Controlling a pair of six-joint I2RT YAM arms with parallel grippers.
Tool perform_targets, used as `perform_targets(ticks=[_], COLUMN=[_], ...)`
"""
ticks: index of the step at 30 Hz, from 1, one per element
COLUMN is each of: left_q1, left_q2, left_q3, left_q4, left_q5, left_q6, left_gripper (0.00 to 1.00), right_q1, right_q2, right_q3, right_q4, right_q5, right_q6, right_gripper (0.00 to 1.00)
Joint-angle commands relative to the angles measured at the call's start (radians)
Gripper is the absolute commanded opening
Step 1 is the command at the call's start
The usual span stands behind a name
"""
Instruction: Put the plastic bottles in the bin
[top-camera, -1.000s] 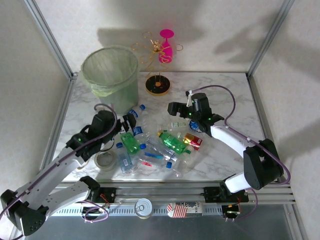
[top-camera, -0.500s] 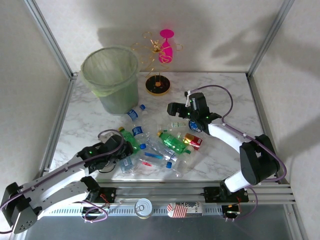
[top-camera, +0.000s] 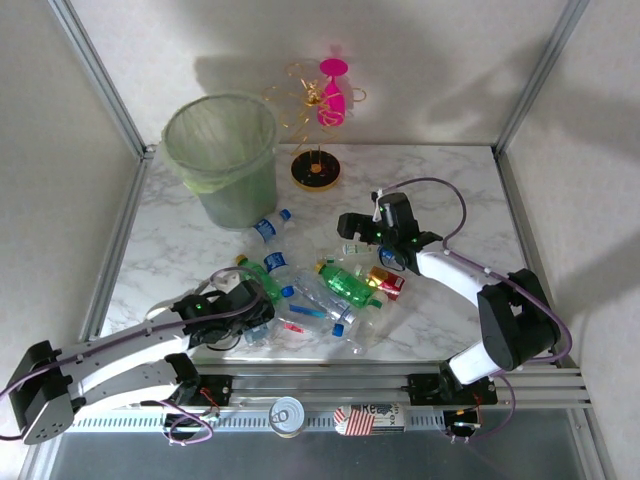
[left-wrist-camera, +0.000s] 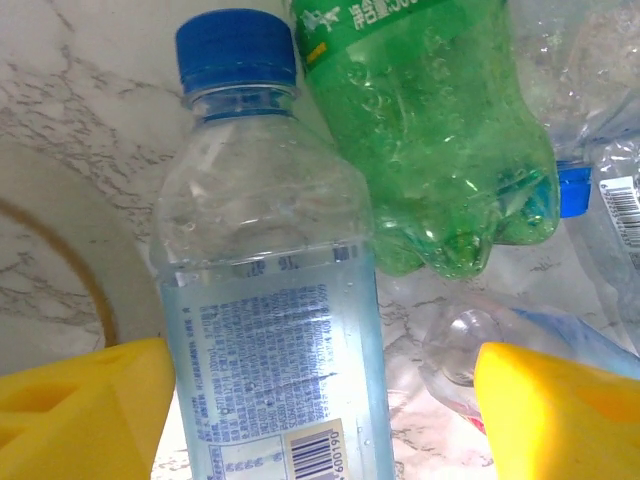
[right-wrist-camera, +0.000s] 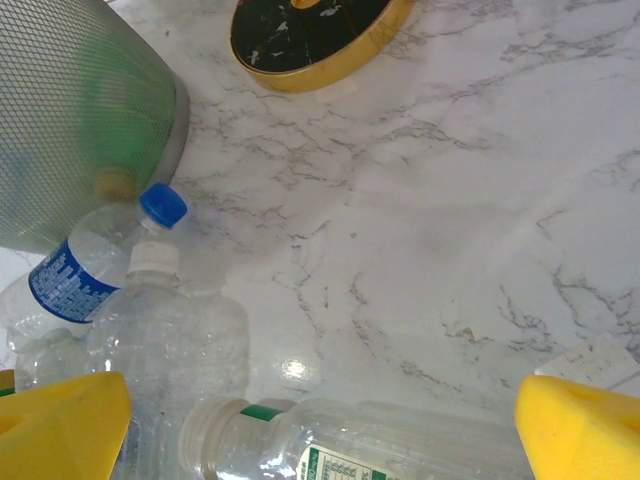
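Bottles: the plastic bottles (top-camera: 320, 290) lie in a loose heap at the middle of the top view, on the marble table (top-camera: 450, 190). One blue-capped stray (top-camera: 270, 227) lies apart, just below the bin.
Bin: the bin (top-camera: 235, 195) stands upright at the upper left of the top view, right beside the heap. I can't tell whether any bottle is inside it.
Left gripper: the left gripper (top-camera: 255, 300) sits low at the lower-left edge of the heap. In the left wrist view its yellow fingers (left-wrist-camera: 80, 410) are spread wide on either side of a clear bottle (left-wrist-camera: 270, 300) with a blue cap, not yet pinching it. A green bottle (left-wrist-camera: 430, 130) lies against that one, and a tape roll (left-wrist-camera: 60, 250) lies at its left.
Right gripper: the right gripper (top-camera: 350, 225) hovers over the upper right of the heap, its fingers parted and empty. A green-labelled bottle (right-wrist-camera: 350, 450) lies between them in the right wrist view.
Handling: they look light and thin-walled to me, several of them crumpled. They would likely dent under a squeeze, and being round and smooth they may roll or slip out.
Where to grab: across the labelled middle of the body, square to its length. The neck looks too narrow and the neighbours crowd it.
Changed: a second ago the left arm was up near the bin. It has since drawn back and dropped to the near edge of the heap. The right arm has barely shifted, and the bottles lie as they did.
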Motion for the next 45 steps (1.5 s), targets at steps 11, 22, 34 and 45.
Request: perform_targets(ticks=[11,22,34,45], left_q1=[-0.026,-0.039,-0.039,-0.039], left_q2=[0.076,0.108,0.132,0.248], left_q3=[0.122,0.074,0.055,0.018], left_q4=[-0.1,-0.114,-0.097,0.061], left_q5=[0.005,0.014,-0.001,0.008], left_q6=[-0.026,-0.066,-0.042,-0.002], left_gripper=[0.81,0.82,0.82,0.79], right_q1=[-0.003,-0.004,-0.004,-0.004], right_q2=[-0.037,-0.06,-0.063,-0.076], right_q3=[-0.067,-0.09,-0.093,-0.096], right_q4=[0.048,0.036,0.034,0.016], right_q5=[0.04,0.077,0.086,0.106], right_q6=[-0.003,-0.027,-0.03,-0.037], right_gripper=[0.99,0.99,0.99,0.99])
